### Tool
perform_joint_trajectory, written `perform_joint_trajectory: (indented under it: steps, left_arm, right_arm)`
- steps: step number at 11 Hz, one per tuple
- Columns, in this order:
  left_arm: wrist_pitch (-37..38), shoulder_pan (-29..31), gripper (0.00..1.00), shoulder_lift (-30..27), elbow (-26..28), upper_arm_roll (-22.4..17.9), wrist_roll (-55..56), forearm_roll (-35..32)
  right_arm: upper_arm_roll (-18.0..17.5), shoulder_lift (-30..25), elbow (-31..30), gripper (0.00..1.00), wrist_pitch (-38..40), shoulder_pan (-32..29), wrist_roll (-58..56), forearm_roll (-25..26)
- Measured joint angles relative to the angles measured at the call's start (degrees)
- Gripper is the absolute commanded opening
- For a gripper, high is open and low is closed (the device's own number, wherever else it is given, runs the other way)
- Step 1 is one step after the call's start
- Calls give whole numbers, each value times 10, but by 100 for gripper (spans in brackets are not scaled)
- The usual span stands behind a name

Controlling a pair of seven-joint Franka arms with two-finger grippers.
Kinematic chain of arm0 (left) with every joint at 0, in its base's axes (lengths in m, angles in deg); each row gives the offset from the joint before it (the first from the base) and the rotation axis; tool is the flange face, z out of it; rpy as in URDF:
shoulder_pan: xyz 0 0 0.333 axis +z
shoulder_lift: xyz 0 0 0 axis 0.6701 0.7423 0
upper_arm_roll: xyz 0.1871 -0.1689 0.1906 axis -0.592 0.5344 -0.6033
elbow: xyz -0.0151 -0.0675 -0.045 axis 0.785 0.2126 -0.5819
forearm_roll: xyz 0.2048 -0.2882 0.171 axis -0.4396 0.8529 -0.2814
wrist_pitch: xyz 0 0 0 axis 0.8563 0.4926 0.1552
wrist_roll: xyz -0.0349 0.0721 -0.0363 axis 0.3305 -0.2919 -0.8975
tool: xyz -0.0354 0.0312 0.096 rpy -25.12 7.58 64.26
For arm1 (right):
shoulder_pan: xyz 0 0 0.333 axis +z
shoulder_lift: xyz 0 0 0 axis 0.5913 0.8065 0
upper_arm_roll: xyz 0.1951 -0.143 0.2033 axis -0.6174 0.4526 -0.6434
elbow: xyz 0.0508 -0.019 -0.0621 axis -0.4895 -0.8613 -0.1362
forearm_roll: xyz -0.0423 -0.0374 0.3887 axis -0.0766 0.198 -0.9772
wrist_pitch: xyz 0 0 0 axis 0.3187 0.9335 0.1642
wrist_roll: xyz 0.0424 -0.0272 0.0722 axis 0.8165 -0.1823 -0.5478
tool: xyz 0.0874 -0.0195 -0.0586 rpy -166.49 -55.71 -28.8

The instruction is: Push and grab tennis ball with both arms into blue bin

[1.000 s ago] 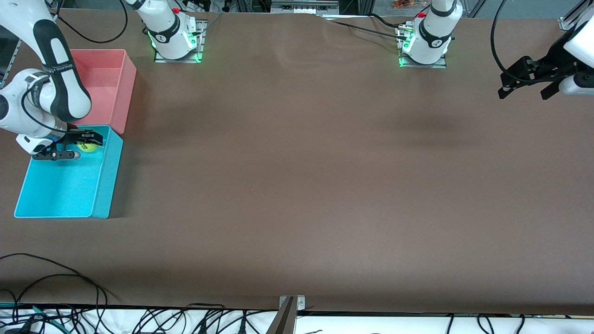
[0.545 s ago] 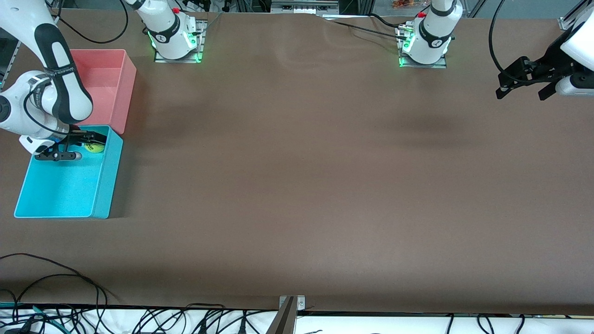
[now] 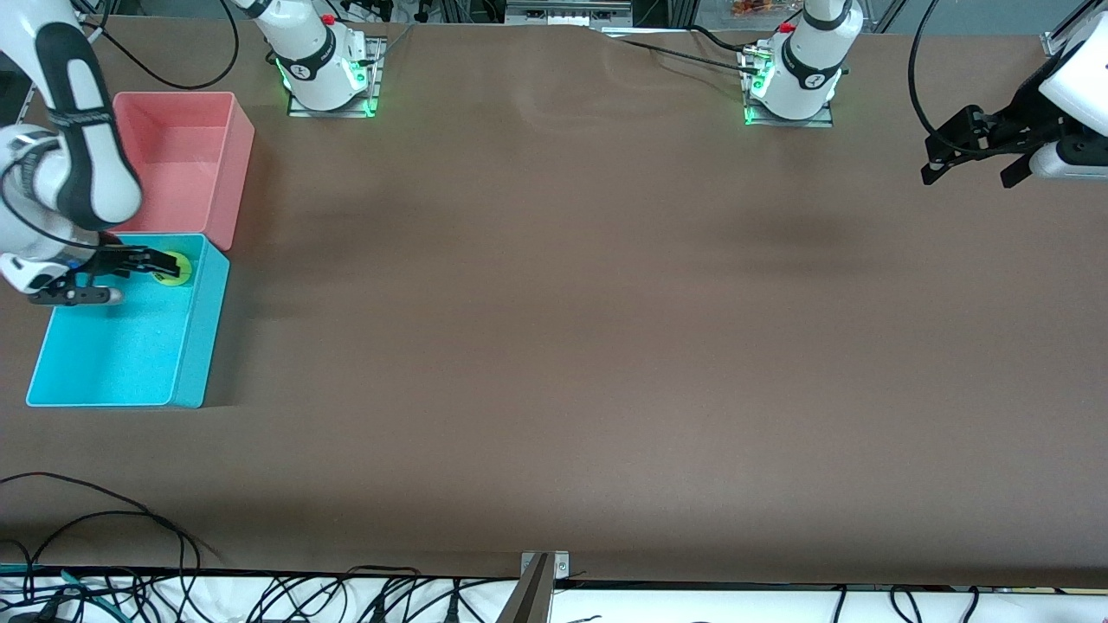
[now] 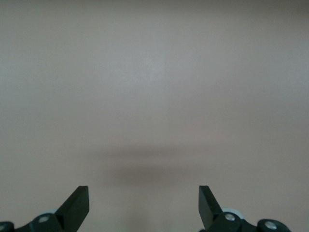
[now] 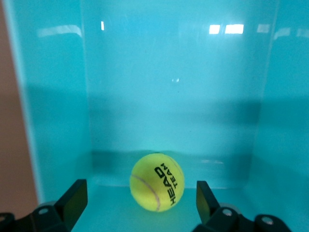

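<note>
The tennis ball [image 5: 157, 182], fuzzy yellow-green with dark "HEAD TEAM" lettering, lay on the floor of the blue bin [image 3: 202, 329], near the wall beside the pink bin [image 3: 227, 156]. The right gripper [image 3: 121, 275] hung above it, fingers spread. The left gripper [image 3: 974, 160] waited, spread, over bare table [image 3: 554, 346].

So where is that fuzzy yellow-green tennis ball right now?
The fuzzy yellow-green tennis ball lies on the floor of the turquoise plastic bin, in the corner nearest the pink bin, just under the open right gripper.
</note>
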Motion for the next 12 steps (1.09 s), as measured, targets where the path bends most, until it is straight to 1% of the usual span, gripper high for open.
perform_joint_trajectory:
  steps: [4,6,9,11,12]
  left_arm:
    - [3,0,100,1,0,-2,0,0]
    - [3,-2,100,2,0,-2,0,0]
    - [3,-3,100,2,0,-2,0,0]
    - [3,-4,100,2,-1,-1,0,0]
    - [3,-4,100,2,-1,1,0,0]
  right_arm:
    - [-1,-20,189,100,267,2,16,-1]
    - [-4,-22,279,100,367,5,20,2]
    - [-6,-23,389,100,453,18,37,16]
    - [-7,-23,429,100,482,31,59,20]
    - [-7,-23,436,100,497,41,81,20]
